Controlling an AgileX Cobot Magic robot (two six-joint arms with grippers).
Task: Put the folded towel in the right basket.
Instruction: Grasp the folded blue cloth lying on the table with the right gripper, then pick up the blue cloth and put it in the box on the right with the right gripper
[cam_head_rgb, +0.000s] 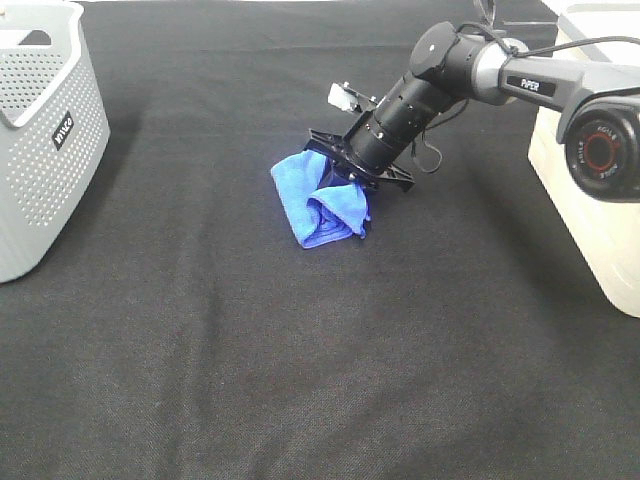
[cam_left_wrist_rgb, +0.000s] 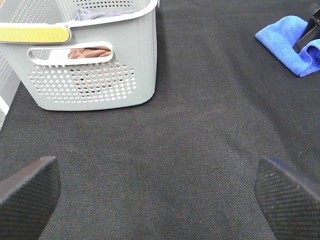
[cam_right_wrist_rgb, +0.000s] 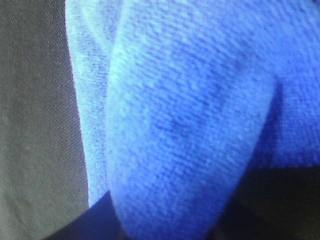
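Note:
The folded towel (cam_head_rgb: 315, 205) is a bright blue cloth lying on the black tabletop near the middle. One fold is bunched upward. My right gripper (cam_head_rgb: 352, 192) reaches down onto its right side and is shut on that bunched fold. In the right wrist view the towel (cam_right_wrist_rgb: 190, 125) fills the frame between dark fingers (cam_right_wrist_rgb: 90, 222). The right basket (cam_head_rgb: 590, 220) is a white smooth-walled bin at the right edge, behind the right arm. My left gripper (cam_left_wrist_rgb: 160, 200) is open and empty over bare cloth, far from the towel (cam_left_wrist_rgb: 287, 42).
A grey perforated basket (cam_head_rgb: 45, 150) with a black label stands at the far left. In the left wrist view it (cam_left_wrist_rgb: 100, 75) holds brown and grey cloths. A black cloth (cam_head_rgb: 300, 380) covers the table.

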